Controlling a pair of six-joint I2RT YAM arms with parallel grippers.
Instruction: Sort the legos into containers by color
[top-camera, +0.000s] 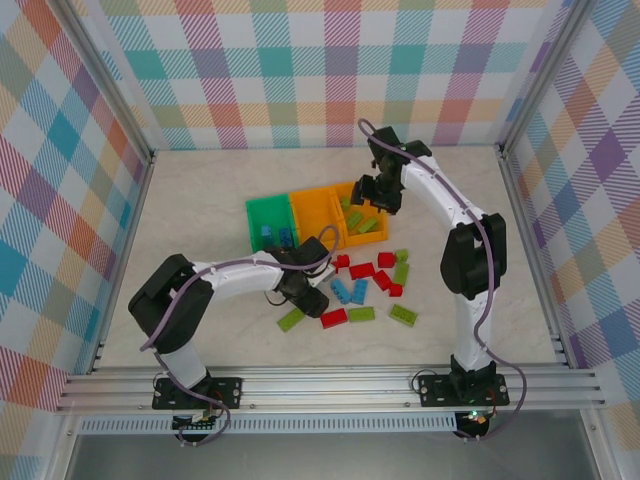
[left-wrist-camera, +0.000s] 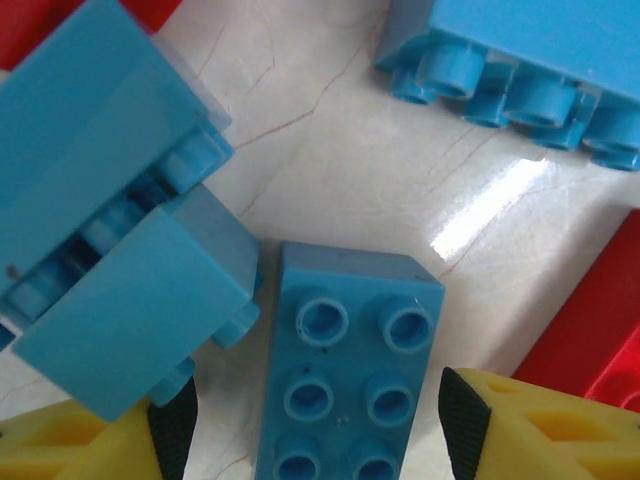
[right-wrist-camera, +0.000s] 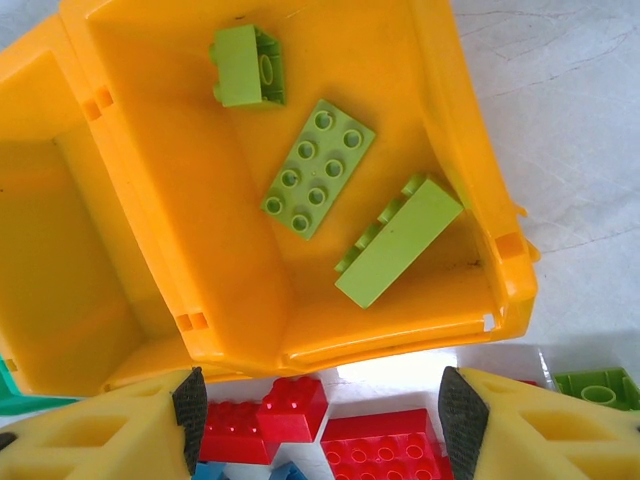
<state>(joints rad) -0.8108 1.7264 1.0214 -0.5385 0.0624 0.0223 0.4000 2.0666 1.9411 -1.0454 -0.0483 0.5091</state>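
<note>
My left gripper is open low over the table, its pads either side of a stud-up blue brick. More blue bricks lie close by. In the top view the left gripper is at the loose pile of red, blue and lime bricks. My right gripper is open and holds nothing, hovering at the near wall of the right orange bin, which holds three lime green bricks. The green bin holds blue bricks.
The middle orange bin sits between the other two, its visible floor bare. Red bricks lie on the table just below the right gripper. Metal frame rails and checkered walls enclose the table on all sides.
</note>
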